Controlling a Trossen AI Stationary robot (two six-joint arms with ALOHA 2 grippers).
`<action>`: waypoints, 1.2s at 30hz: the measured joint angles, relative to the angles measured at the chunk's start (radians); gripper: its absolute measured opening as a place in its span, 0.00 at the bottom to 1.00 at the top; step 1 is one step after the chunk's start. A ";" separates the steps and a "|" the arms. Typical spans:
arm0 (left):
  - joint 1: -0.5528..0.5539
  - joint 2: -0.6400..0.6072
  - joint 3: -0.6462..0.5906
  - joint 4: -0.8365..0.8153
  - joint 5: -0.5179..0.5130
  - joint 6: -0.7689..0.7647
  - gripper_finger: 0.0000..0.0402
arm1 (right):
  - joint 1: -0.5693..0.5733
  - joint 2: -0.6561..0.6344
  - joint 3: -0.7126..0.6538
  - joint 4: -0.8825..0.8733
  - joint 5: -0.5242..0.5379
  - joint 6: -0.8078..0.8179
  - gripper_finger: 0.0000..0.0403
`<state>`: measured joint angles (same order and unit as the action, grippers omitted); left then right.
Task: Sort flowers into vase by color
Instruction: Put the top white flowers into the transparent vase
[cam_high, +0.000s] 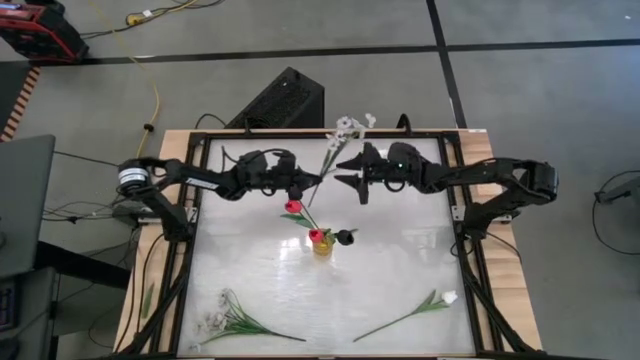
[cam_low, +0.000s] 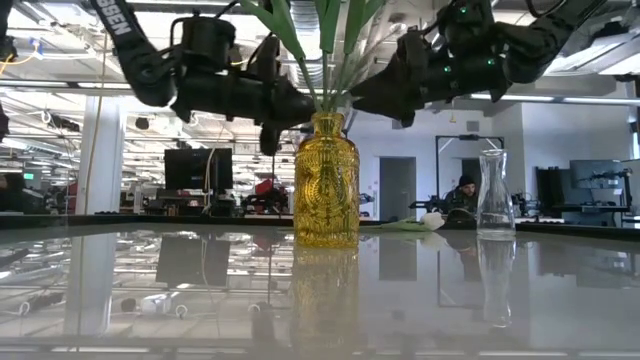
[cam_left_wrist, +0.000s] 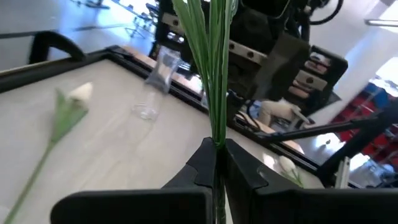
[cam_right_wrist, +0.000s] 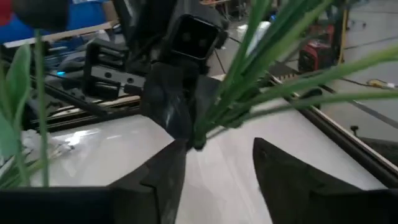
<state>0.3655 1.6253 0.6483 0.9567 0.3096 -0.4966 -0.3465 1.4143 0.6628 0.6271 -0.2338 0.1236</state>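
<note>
My left gripper (cam_high: 304, 190) (cam_left_wrist: 217, 155) is shut on a spray of tiny white blossoms (cam_high: 349, 126), above the table's far middle. My right gripper (cam_high: 340, 173) (cam_right_wrist: 217, 155) is open and faces it. Its fingers stop just short of the same green stems (cam_right_wrist: 249, 87), and I see no touch. A yellow glass vase (cam_high: 322, 246) (cam_low: 326, 180) stands at the centre with red tulips (cam_high: 293, 207) and a dark tulip (cam_high: 346, 237) in it. A white tulip (cam_high: 447, 297) lies flat near the right corner. Another white spray (cam_high: 228, 318) lies near the left corner. My left gripper pinches the spray's bundle of thin green stems (cam_left_wrist: 216, 134) between its two fingers, toward the lower end. The fingers come about level from the table's left and lie across the stems. The spray is lifted clear and tilted, with its blossoms toward the far edge.
A clear glass vase (cam_low: 495, 195) (cam_left_wrist: 163, 67) stands to the right of the yellow one in the low view. A black frame (cam_high: 466, 215) runs round the glossy table top. A dark box (cam_high: 285, 100) and cables lie on the floor beyond the far edge.
</note>
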 joint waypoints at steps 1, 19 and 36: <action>-0.003 0.012 0.018 0.002 0.001 0.001 0.00 | 0.001 0.000 0.000 0.007 -0.001 -0.001 0.57; -0.049 0.033 0.137 -0.015 -0.038 0.047 0.00 | 0.031 -0.001 0.000 0.045 0.074 0.039 0.62; -0.073 0.032 0.143 -0.052 -0.056 0.057 0.00 | 0.054 0.000 0.000 0.120 0.083 0.062 0.45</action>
<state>0.2924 1.6569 0.7914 0.9044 0.2537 -0.4396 -0.2920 1.4143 0.6628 0.7475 -0.1506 0.1859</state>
